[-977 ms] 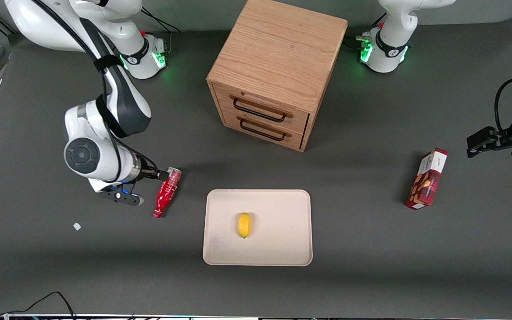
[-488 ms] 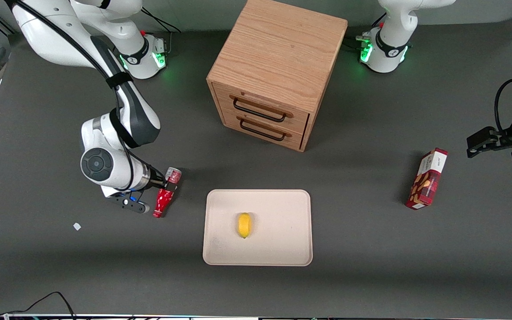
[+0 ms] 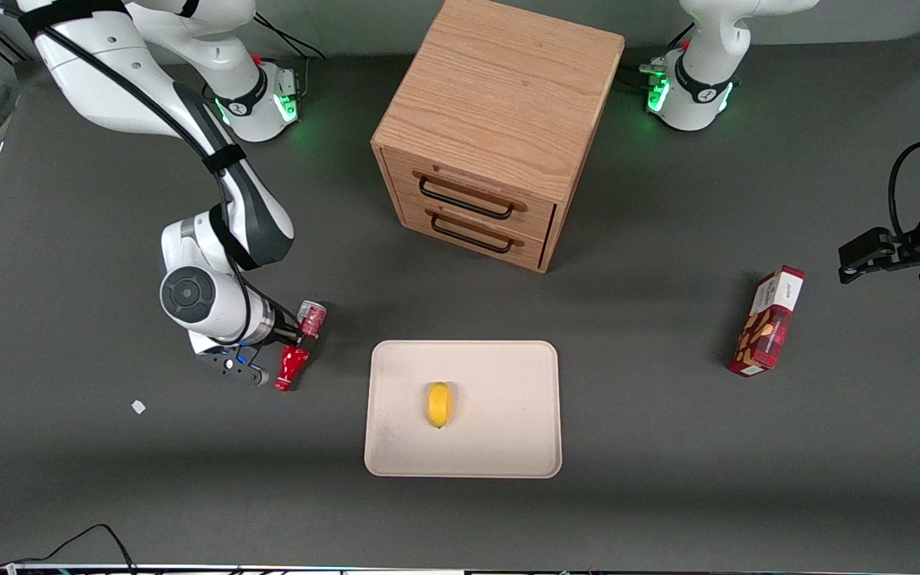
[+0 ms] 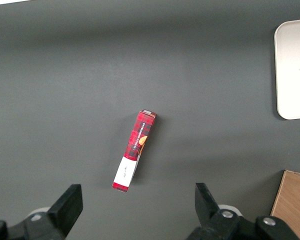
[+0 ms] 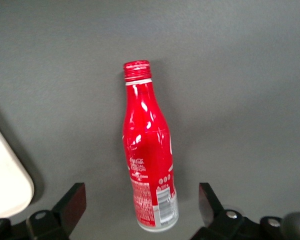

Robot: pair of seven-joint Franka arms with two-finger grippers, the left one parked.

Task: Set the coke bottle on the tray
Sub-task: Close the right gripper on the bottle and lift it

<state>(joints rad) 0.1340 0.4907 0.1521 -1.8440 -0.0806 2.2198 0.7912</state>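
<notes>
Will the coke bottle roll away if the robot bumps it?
Probably. The coke bottle lies on its side on the table and looks round, so a nudge could roll it. Its shiny skin may be slippery. The open gripper hovers above, fingers either side.

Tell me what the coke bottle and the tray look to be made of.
Coke bottle: likely painted aluminium, glossy; bright highlights run along its red body and the base looks silvery. It lies on the table with the gripper open above it.
Tray: probably matte plastic or moulded fibre; even cream surface, no glare, rounded corners, low rim.
</notes>
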